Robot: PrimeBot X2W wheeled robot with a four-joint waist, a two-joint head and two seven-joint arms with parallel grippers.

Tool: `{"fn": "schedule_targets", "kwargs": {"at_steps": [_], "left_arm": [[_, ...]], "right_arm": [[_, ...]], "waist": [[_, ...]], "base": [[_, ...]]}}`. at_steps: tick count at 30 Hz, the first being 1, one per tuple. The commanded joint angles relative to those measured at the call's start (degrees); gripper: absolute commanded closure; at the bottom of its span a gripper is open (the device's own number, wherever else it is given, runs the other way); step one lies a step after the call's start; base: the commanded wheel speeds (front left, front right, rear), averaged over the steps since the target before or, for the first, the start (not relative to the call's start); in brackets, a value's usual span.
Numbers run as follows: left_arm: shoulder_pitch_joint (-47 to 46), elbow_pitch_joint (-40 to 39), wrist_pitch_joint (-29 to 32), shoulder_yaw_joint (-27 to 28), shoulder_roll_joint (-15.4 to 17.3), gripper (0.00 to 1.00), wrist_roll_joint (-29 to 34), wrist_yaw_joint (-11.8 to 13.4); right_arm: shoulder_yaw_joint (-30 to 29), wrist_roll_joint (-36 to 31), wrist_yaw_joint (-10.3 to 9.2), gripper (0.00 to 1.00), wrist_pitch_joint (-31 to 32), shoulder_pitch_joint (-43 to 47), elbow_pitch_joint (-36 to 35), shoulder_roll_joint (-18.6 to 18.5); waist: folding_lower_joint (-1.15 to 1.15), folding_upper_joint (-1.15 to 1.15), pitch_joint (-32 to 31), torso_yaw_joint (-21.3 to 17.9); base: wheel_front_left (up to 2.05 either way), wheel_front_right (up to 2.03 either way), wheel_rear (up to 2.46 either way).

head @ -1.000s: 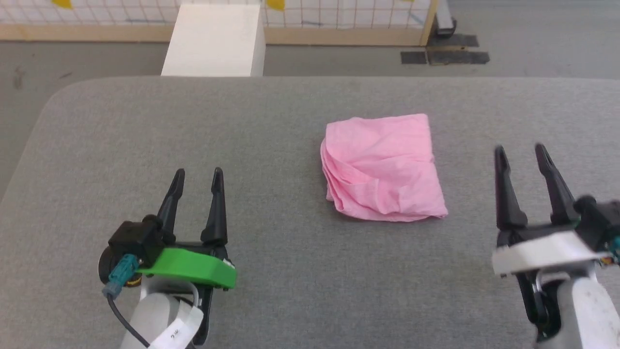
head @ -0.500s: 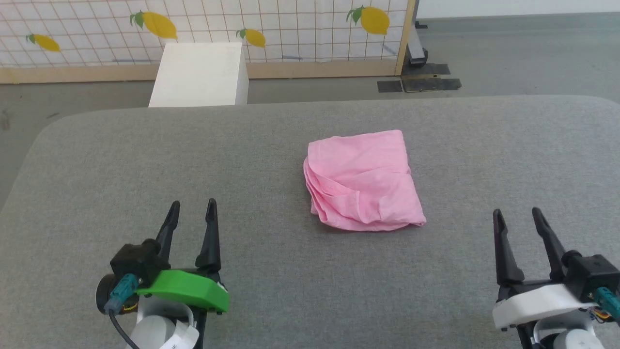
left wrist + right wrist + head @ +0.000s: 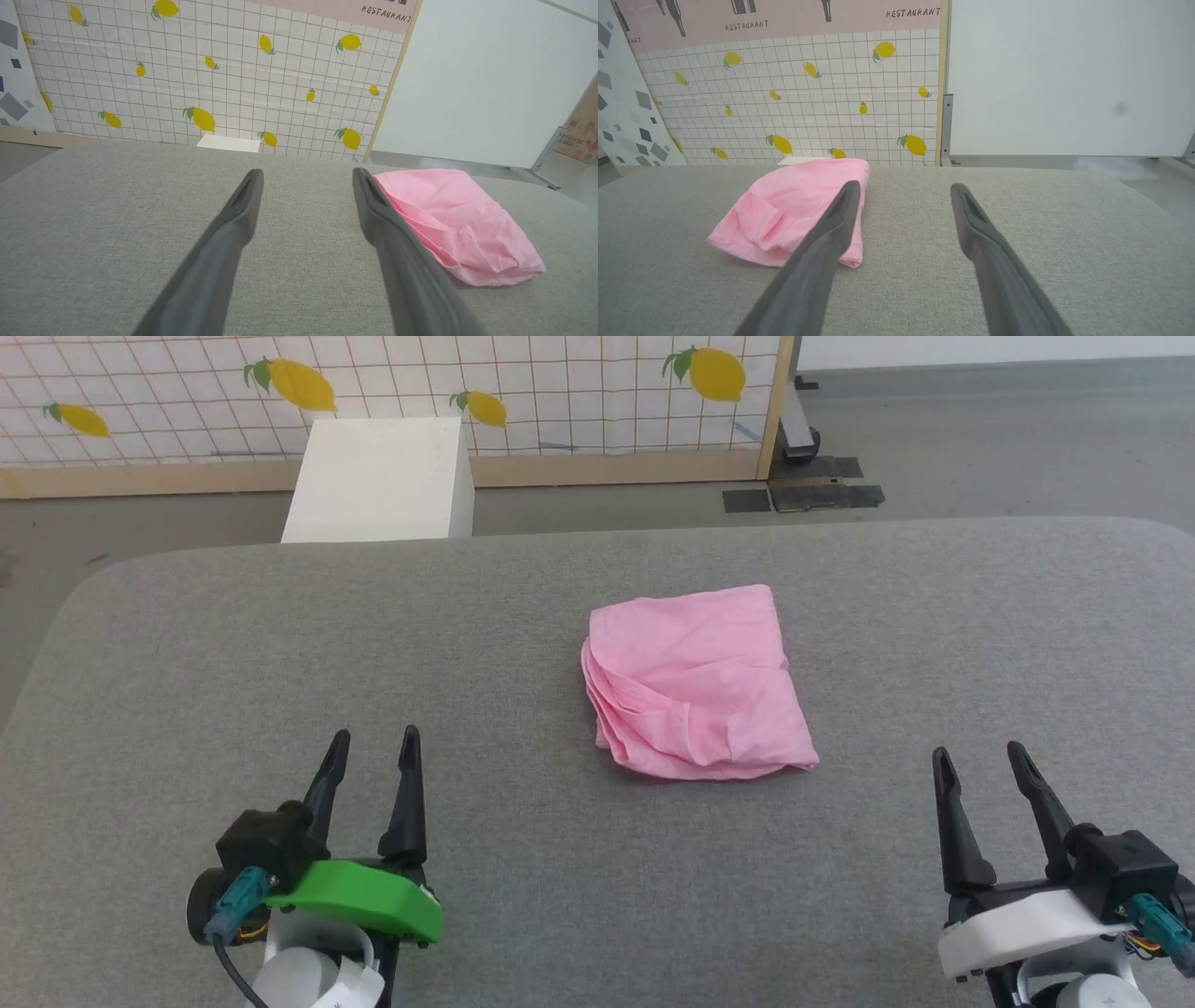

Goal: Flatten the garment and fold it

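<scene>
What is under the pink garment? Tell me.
The pink garment rests on the grey fabric tabletop, visible all round it. Stacked layers show at its left edge; the patch directly beneath and the inner folds are covered.

Staged lab set: lemon-tile backdrop panel [image 3: 560, 392], RESTAURANT poster [image 3: 784, 18].

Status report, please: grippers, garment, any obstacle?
Left gripper open, right gripper open, both empty. Garment folded, lying on table. Nothing in the way.
</scene>
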Motion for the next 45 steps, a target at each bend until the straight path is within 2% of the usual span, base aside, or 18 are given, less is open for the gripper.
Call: {"fn": "schedule_targets", "kwargs": {"at_steps": [1,7,9,11,14,17,18,24,27,30,33,39,44,45], "left_arm": [[0.6,0.0,-0.2,0.1,-0.1,0.00,0.2,-0.1],[0.6,-0.2,-0.2,0.1,-0.1,0.00,0.1,-0.1],[0.4,-0.3,-0.2,0.1,-0.1,0.00,0.0,-0.1],[0.2,-0.6,-0.2,0.0,-0.1,0.00,0.0,-0.1],[-0.2,-1.0,-0.2,-0.2,-0.1,0.00,0.2,-0.1],[-0.9,-1.3,-0.2,-0.4,-0.1,0.00,0.3,-0.1],[-1.1,-1.5,-0.2,-0.4,-0.1,0.00,0.3,-0.1],[-3.0,-2.3,-0.2,-1.1,-0.1,0.00,0.3,-0.1],[-4.2,-3.0,-0.2,-1.7,-0.1,0.00,-0.4,0.2],[-5.1,-3.5,-0.2,-2.5,-0.1,0.00,-1.0,0.5],[-6.2,-4.2,-0.2,-3.6,-0.1,0.00,-1.8,1.0],[-6.8,-4.7,-0.2,-4.1,-0.1,0.00,-2.0,1.4],[-6.8,-4.9,-0.2,-4.4,-0.1,0.00,-2.0,1.6],[-6.8,-5.0,-0.2,-4.5,-0.1,0.00,-2.0,1.7]], "right_arm": [[0.1,-0.3,-0.08,0.00,-0.3,0.4,-0.3,0.0],[0.1,0.2,-0.08,0.00,0.0,0.4,-0.3,0.0],[0.3,2.6,-0.08,0.00,0.8,-0.1,-0.1,0.1],[0.4,8.2,-0.08,0.00,3.3,-1.4,0.4,0.3],[-0.8,22.6,-0.08,0.00,11.1,-5.2,1.5,0.7],[-3.8,38.3,-0.08,0.00,22.4,-10.2,3.7,0.9],[-5.2,41.7,-0.08,0.00,25.8,-11.7,5.0,0.9],[-12.3,51.5,-0.08,0.00,48.4,-23.3,17.5,-1.2],[-14.7,51.0,-0.08,0.00,56.3,-28.5,23.0,-2.4],[-17.3,48.7,-0.08,0.00,59.7,-32.9,27.3,-2.7],[-20.2,42.3,-0.08,0.00,64.2,-38.9,33.8,-2.7],[-22.4,35.5,-0.08,0.00,69.0,-43.0,38.0,-1.7],[-23.7,32.5,-0.08,0.00,71.6,-45.1,38.1,-0.2],[-23.8,32.2,-0.08,0.26,72.2,-45.4,37.8,0.1]], "waist": [[0.00,0.00,0.1,0.0],[0.00,0.00,0.2,0.2],[0.00,0.00,0.6,0.3],[0.00,0.00,1.1,0.4],[0.00,0.00,2.2,0.9],[0.00,0.00,3.6,1.7],[0.00,0.00,4.1,2.0],[0.00,0.00,7.5,4.5],[0.00,0.00,9.4,6.3],[0.00,0.00,11.0,7.9],[0.00,0.00,13.0,10.5],[0.00,0.00,14.3,12.7],[0.00,0.00,14.5,13.6],[0.00,0.00,14.6,13.6]], "base": [[0.00,0.00,0.00],[0.00,0.00,0.00],[0.00,0.00,0.00],[0.00,0.00,0.00],[0.00,0.00,0.00],[0.00,0.00,0.00],[0.00,0.00,0.00],[0.00,0.00,0.00],[0.00,0.00,0.00],[0.00,0.00,0.00],[0.00,0.00,0.00],[0.00,0.00,0.00],[0.00,0.00,0.00],[0.00,0.00,0.00]]}}
